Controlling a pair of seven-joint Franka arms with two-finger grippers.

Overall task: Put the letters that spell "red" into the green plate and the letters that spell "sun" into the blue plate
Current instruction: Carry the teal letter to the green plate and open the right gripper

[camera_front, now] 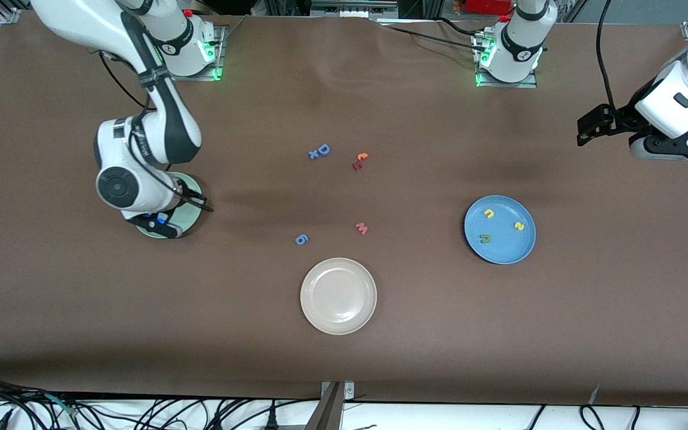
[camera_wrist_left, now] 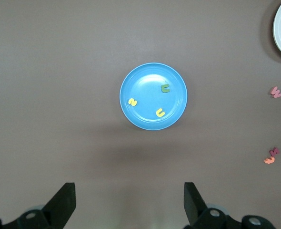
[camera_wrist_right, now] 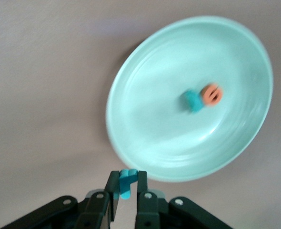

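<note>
1. Right wrist view: the right gripper [camera_wrist_right: 126,183] pinches a teal letter [camera_wrist_right: 126,182] tight between its fingers, at the rim of the green plate [camera_wrist_right: 145,138], where an orange letter [camera_wrist_right: 211,94] and another teal letter [camera_wrist_right: 193,100] already lie touching.
2. The drop probably needs a short move inward over the plate.
3. The left gripper [camera_wrist_left: 129,202] waits with jaws wide and empty, above the blue plate [camera_wrist_left: 145,81], which holds three letters.
</note>
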